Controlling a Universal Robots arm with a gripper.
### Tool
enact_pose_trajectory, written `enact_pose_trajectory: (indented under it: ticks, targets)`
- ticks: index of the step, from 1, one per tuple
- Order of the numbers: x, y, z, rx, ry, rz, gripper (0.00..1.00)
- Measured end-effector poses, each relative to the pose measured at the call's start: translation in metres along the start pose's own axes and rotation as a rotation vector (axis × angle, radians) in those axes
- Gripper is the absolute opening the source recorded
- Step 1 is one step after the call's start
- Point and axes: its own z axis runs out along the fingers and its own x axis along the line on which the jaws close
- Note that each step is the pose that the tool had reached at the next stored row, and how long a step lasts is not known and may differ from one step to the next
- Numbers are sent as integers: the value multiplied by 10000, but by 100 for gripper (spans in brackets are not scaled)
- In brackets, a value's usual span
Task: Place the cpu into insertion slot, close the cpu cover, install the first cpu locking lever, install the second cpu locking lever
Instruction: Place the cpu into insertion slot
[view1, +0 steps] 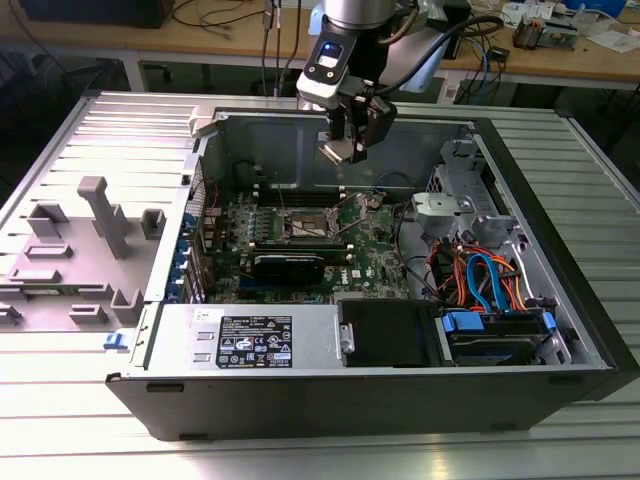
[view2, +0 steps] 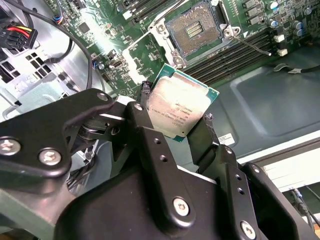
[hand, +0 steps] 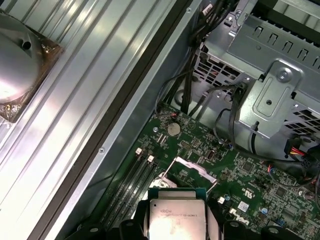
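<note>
Raised clear of the insertion slot (view2: 192, 30), the arm's gripper (view2: 176, 104) has its two black fingers closed on opposite edges of the cpu (view2: 186, 100), which hangs tilted with its dull grey metal face toward the second wrist view. The chip is held in the air and touches nothing but the fingers. Beyond it, the slot lies bare, its dark centre and silver rim exposed, so by the look of it no step is finished: the chip is not seated, the cover is not closed, and neither lever is installed. At the slot's edge the cpu cover (hand: 196, 169) appears to stand raised, a thin silver frame. A slim locking lever (view2: 250, 45) angles loose just beside the slot, across the long black memory slots (view2: 235, 57); these are the nearest things that could foul the chip. Farther from the slot, a coin battery (hand: 173, 129) sits on the green board, and a silver drive cage (hand: 270, 90) with dark cables rises past it. In the exterior view, orange and blue cables (view1: 480, 280) sit well apart from the slot, toward that view's right.
</note>
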Motion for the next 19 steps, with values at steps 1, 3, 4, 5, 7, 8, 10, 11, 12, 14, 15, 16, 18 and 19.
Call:
enact_pose_trajectory:
  ticks: [1,3,4,5,7,8,10,11,12,14,15,16,18,19]
  targets:
    - [0,0,0,0,0,0,54]
    - [0,0,0,0,0,0,54]
    - [0,0,0,0,-1,0,54]
    - [0,0,0,0,-1,-1,54]
    - [0,0,0,0,0,-1,54]
    - [0,0,0,0,0,0,54]
    - [0,0,0,1,-1,3,54]
    - [0,0,0,0,-2,13,54]
    - [0,0,1,0,-4,34,54]
    - [0,0,2,-3,-11,134,54]
    - [0,0,4,-5,-18,224,54]
    - [0,0,5,-6,-26,312,54]
    - [0,-1,7,-10,-41,519,54]
    - [0,-1,9,-14,-57,712,54]
